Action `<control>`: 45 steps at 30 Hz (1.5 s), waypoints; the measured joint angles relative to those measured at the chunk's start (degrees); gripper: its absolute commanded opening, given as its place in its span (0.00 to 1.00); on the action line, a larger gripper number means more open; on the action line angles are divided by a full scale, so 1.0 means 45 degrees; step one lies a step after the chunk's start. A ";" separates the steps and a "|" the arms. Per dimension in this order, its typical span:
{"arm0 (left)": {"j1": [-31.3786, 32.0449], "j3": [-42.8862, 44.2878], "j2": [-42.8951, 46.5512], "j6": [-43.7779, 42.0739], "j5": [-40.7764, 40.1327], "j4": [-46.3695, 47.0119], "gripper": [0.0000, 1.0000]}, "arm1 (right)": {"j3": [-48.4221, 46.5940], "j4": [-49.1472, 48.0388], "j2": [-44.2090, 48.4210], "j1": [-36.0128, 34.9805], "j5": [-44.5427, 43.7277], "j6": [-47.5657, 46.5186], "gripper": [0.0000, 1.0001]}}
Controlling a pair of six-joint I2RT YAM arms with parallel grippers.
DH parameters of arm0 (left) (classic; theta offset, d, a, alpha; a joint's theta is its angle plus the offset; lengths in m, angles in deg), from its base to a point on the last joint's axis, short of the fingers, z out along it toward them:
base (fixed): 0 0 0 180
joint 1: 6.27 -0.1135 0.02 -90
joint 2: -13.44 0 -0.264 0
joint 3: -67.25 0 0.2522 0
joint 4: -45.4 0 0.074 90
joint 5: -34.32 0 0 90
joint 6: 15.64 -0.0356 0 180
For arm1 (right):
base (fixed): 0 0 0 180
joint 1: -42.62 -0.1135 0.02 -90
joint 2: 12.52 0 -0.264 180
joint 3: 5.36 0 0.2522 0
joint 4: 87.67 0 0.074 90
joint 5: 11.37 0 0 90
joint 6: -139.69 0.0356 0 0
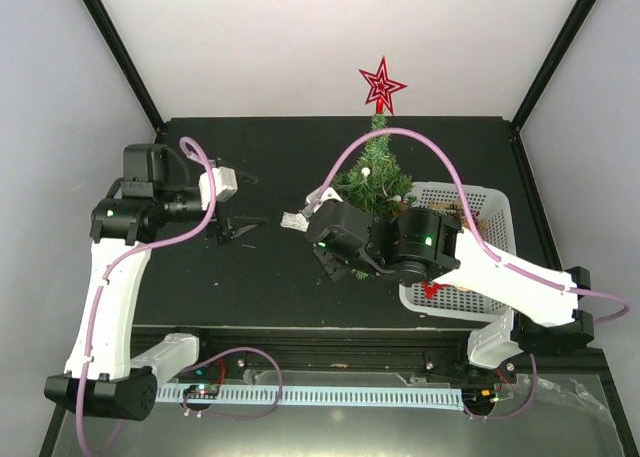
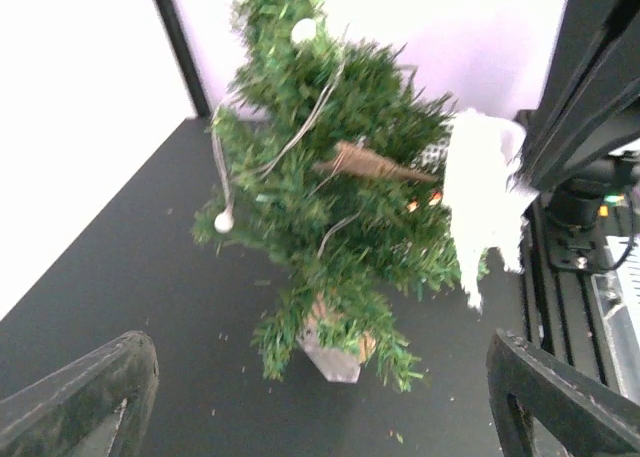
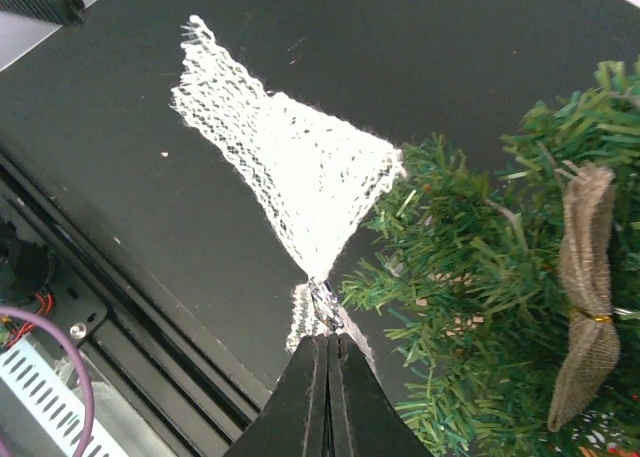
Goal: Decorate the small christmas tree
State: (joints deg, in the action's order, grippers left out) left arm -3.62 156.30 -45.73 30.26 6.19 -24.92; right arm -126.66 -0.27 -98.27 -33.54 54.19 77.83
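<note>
The left arm rises from its base at the near left and bends inward, with its wrist level over the table. The left gripper points right toward the tree, jaws spread wide with nothing between them. In its wrist view only the two dark fingers show, at the bottom corners, both cut off by the frame.

The right arm reaches from the near right across the basket. Its bulky wrist is held high in front of the tree and hides the trunk and base from above. The right gripper is pressed closed on the knot of a white lace bow, held just left of the lower branches. One mesh wing fans out over the table; the other is mostly hidden behind the fingers.

The tree stands upright in the table's far half, just left of the basket; whether the two touch I cannot tell. A burlap bow sits among its branches, with white balls on a silver string. In the blurred left wrist view the branches partly cover its base. A red star tops it. The basket's contents are hard to make out behind the arm.
</note>
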 measured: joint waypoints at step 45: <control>0.4439 0.2103 -0.3152 -0.2730 -0.0923 -0.4022 0.28 | 0.1477 -0.1360 -0.0121 0.0000 0.1695 -0.0510 0.01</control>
State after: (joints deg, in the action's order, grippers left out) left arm 16.36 165.76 -59.92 17.98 2.03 -43.01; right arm -120.02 -6.39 -98.82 -33.54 61.81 75.54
